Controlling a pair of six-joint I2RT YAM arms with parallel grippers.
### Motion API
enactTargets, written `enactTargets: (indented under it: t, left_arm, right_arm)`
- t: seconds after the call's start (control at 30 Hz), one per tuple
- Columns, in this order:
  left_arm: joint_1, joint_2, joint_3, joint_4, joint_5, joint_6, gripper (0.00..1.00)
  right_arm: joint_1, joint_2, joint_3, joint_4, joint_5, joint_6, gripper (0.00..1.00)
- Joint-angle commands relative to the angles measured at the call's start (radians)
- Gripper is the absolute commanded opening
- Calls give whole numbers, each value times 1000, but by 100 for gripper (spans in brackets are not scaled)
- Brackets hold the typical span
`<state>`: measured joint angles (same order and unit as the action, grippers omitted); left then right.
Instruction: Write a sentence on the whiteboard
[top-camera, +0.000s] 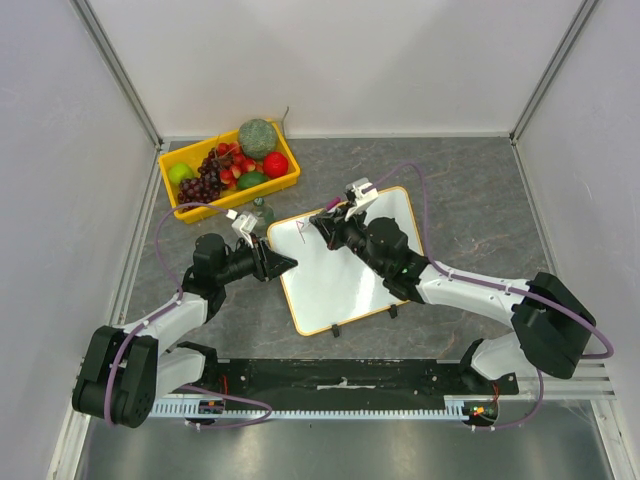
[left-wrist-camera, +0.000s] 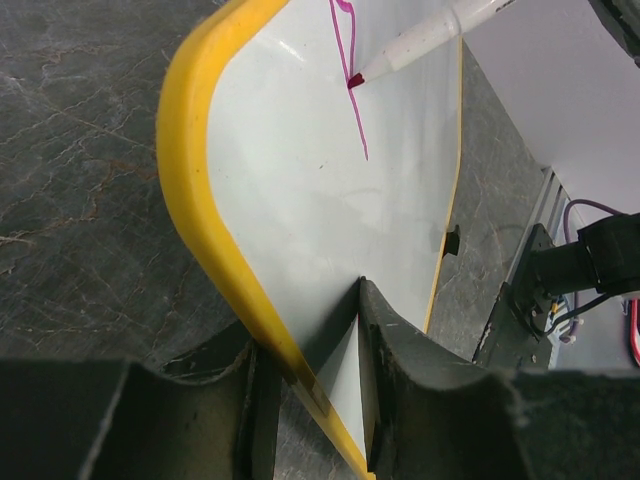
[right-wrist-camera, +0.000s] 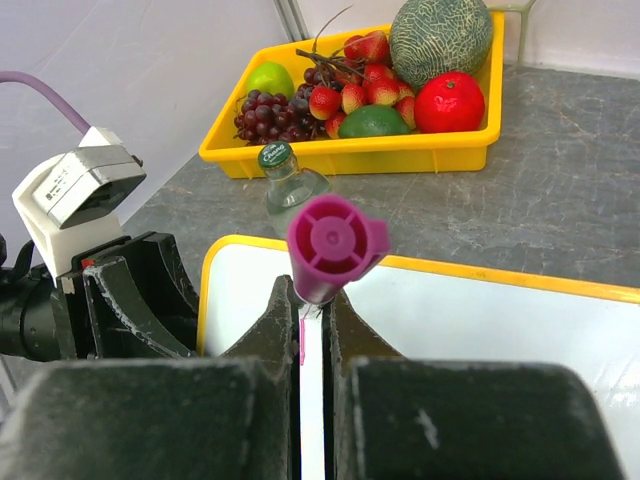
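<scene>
Steadying the whiteboard (top-camera: 345, 270) with the left hand (top-camera: 288, 263), clenched on the yellow frame at the board's left edge, one finger over the white face and the other outside the rim. Leaving the board propped at a tilt on the table (top-camera: 470, 190), skewed, its two black feet pointing toward the arm bases.

Grasping a marker (right-wrist-camera: 335, 245) tightly in the right hand (right-wrist-camera: 312, 308), over the board's far left corner, magenta cap end up and tip down. Pressing the tip, as far as the left wrist view tells, against the white surface, right on the pink line.

Only just starting the sentence (left-wrist-camera: 357, 120): showing one small loop and one long straight stroke running down from it, near the board's far left corner, probably the opening of a first letter. Leaving nearly all of the white face bare. Judging the task as barely begun, then, with the rest of that letter and every following word not yet written.

Noting a small green-capped bottle (right-wrist-camera: 290, 185) just beyond the board's far edge, and a yellow fruit tray (right-wrist-camera: 420, 155) farther past it, well apart from the board.
</scene>
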<state>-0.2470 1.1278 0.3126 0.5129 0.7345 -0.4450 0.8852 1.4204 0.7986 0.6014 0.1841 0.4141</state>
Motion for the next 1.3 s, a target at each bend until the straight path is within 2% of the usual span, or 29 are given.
enactTargets:
  t: [0.0, 0.13, 0.3, 1.27]
  left_arm:
    - [-9, 10, -4, -11, 2, 74, 2]
    - [-9, 10, -4, -10, 2, 75, 2]
    - [-9, 10, -4, -10, 2, 74, 2]
    - [-9, 17, -1, -11, 3, 75, 2]
  right_arm:
    - [-28, -14, -36, 26, -8, 73, 0]
    - [-100, -61, -84, 81, -96, 159, 0]
    - [-127, -98, -88, 55, -118, 147, 0]
    - [-127, -26, -61, 12, -219, 137, 0]
